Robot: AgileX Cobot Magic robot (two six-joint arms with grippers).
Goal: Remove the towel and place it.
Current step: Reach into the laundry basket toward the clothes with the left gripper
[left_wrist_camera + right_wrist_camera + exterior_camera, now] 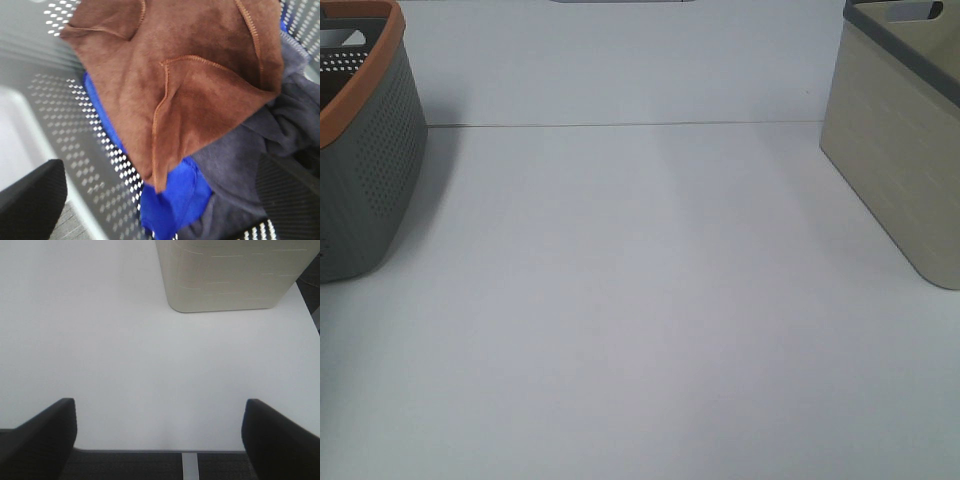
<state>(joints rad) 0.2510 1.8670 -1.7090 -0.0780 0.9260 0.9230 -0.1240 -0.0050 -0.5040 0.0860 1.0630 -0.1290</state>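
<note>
The towel (190,75), reddish-brown terry cloth with stitched hems, lies crumpled on top of other cloth inside the grey perforated basket (65,115). It shows only in the left wrist view. My left gripper (160,200) hovers above it, open and empty, with one dark finger (30,200) in view over the basket wall. My right gripper (160,440) is open and empty over the bare white table (125,350). Neither gripper shows in the exterior high view.
Bright blue fabric (175,200) and grey fabric (240,155) lie under the towel. The grey basket with an orange rim (365,170) stands at the table's left edge. A beige basket with a grey rim (900,150) stands at the right, also in the right wrist view (230,275).
</note>
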